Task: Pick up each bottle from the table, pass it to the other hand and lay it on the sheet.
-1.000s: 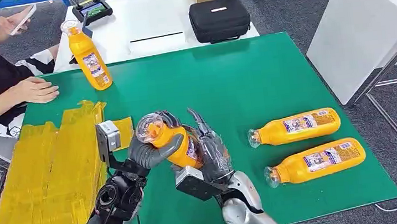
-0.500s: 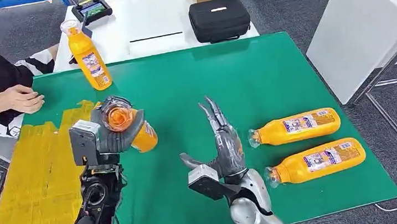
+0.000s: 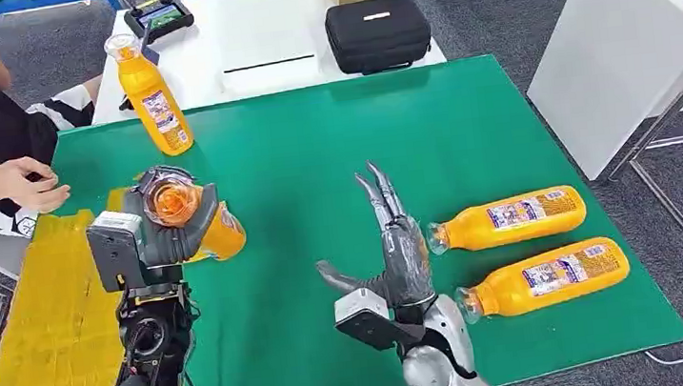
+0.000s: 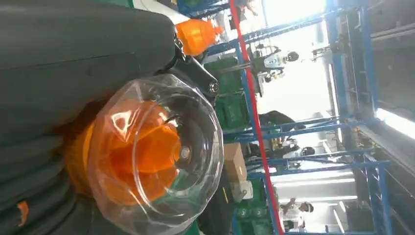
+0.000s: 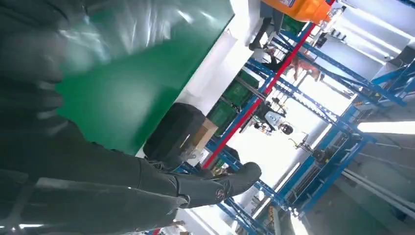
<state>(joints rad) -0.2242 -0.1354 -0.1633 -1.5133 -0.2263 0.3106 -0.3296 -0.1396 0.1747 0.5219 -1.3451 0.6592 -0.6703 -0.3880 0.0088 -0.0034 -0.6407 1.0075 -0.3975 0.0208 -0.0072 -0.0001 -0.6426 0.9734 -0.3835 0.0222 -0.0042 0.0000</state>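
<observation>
Bottles (image 3: 505, 218) lying beside right hand (image 3: 399, 249)

Left hand (image 4: 54, 98) grips orange bottle (image 4: 142, 156); clear domed cap faces camera, dark fingers (image 4: 34, 196) wrapped round the body. Second orange bottle (image 4: 195, 35) beyond. Blue racking (image 4: 342, 122) behind, blurred.

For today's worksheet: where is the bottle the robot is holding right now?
In the head view, the held bottle is in the left hand, left of centre, above the green mat's edge beside the yellow sheet.
</observation>
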